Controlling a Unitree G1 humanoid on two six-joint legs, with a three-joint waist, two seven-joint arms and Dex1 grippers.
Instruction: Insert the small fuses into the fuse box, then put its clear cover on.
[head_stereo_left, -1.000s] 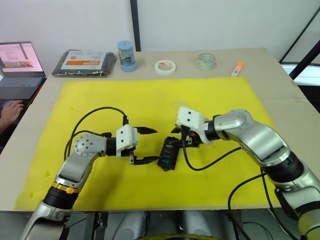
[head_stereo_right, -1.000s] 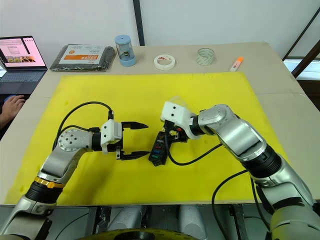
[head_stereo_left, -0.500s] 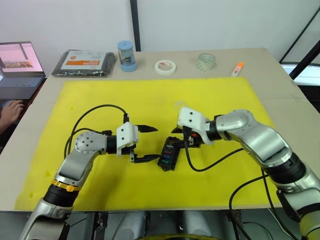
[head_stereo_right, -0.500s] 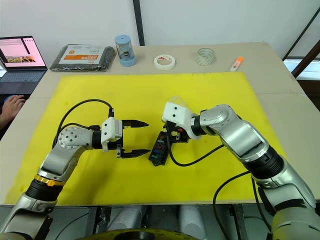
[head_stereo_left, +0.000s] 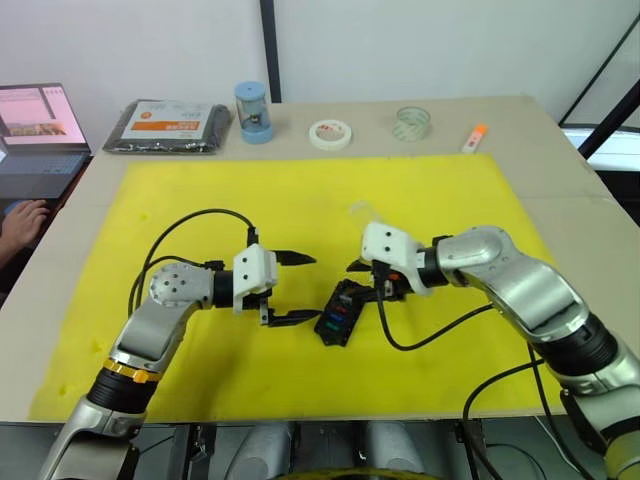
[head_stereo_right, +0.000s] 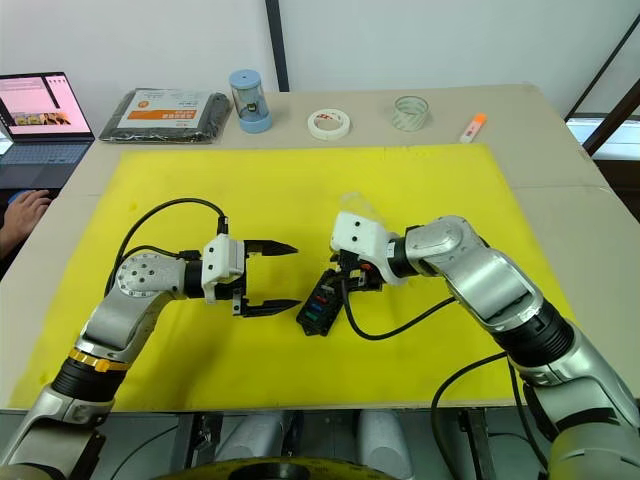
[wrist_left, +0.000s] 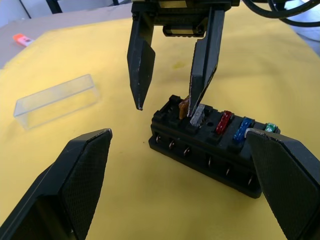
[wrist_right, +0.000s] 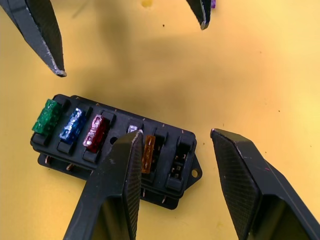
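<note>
The black fuse box (head_stereo_left: 338, 312) lies on the yellow mat (head_stereo_left: 300, 190) between my two grippers. Its slots hold a green fuse (wrist_right: 47, 116), a blue fuse (wrist_right: 73, 124), a red fuse (wrist_right: 95, 133), a pale fuse (wrist_left: 198, 115) and an amber fuse (wrist_right: 148, 150). My right gripper (wrist_left: 167, 107) hangs open over the box's amber end, one fingertip at the pale fuse. My left gripper (head_stereo_left: 305, 288) stands open just left of the box, empty. The clear cover (wrist_left: 55, 100) lies on the mat behind the right gripper.
Along the table's far edge lie a black packet with an orange label (head_stereo_left: 168, 125), a blue canister (head_stereo_left: 253, 112), a white tape roll (head_stereo_left: 330, 134), a clear tape roll (head_stereo_left: 411, 123) and an orange marker (head_stereo_left: 475, 137). A laptop (head_stereo_left: 40, 130) and a person's hand (head_stereo_left: 22, 220) are at the left.
My right gripper has shifted slightly to the right and nearer, staying open over the box. The left gripper has barely moved, but the fuse box has turned a little clockwise.
</note>
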